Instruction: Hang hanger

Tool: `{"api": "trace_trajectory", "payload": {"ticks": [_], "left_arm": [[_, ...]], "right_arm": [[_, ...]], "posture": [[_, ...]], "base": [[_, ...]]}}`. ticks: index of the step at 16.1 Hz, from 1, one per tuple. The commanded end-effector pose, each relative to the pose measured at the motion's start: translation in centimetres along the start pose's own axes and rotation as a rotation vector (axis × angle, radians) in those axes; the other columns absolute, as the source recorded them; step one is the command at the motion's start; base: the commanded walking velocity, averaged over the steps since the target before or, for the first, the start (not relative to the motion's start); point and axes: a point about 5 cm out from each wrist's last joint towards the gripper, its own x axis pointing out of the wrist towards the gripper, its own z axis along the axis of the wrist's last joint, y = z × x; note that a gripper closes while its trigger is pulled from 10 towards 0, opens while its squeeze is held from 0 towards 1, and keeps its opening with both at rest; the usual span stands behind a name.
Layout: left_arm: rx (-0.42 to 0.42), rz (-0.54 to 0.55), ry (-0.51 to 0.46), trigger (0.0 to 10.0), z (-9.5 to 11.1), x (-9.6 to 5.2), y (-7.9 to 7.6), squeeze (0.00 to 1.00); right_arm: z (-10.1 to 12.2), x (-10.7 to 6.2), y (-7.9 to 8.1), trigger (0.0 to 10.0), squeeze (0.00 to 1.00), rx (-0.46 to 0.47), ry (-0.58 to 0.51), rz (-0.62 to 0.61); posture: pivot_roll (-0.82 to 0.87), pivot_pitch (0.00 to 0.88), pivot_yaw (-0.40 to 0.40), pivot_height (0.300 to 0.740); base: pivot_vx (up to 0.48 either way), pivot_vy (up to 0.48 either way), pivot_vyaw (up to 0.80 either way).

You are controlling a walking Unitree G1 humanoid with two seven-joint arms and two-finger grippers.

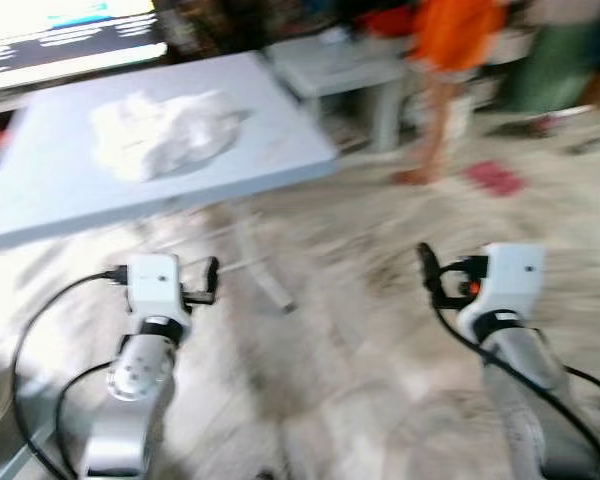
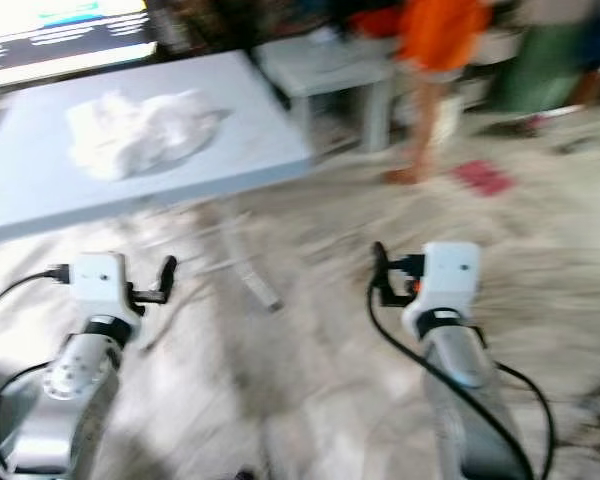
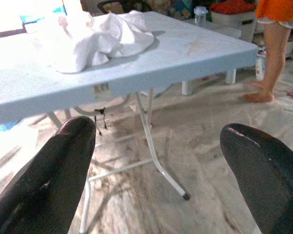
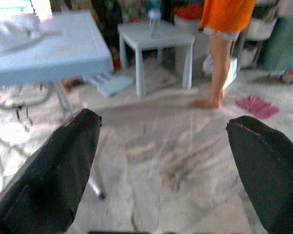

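On one pale blue folding table (image 1: 280,130) lies a single crumpled white cloth (image 1: 165,130); no hanger can be made out. Below the table's near edge, over the marbled floor (image 1: 360,340), left gripper (image 3: 156,161) and right gripper (image 4: 163,161) both hold their two fingers wide apart, empty. Beyond the table stands one person (image 1: 445,70) in orange by one small white side table (image 4: 154,39)

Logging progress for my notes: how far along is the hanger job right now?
Nothing looks done. Both grippers, left and right, are open and hold nothing above the floor. A white cloth lies on the blue table; a person stands beyond. No hanger can be made out, so finding, gripping and hanging it all remain.
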Motion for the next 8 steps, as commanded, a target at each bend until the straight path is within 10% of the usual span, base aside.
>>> {"api": "trace_trajectory", "payload": {"ticks": [1,8], "left_arm": [[0.035,0.010,-0.034,10.0,0.55,-0.25,0.73,0.00],[0.056,-0.017,-0.057,10.0,0.86,-0.19,0.12,0.00]], "right_arm": [[0.14,-0.06,0.11,10.0,0.00,0.025,-0.008,0.003],[0.05,0.07,0.28,10.0,0.00,0.047,-0.011,0.001]], "posture": [[0.00,0.073,0.022,0.740],[0.00,0.070,0.028,0.740]], "base": [[0.000,0.000,0.80],[0.000,0.000,0.80]]}}
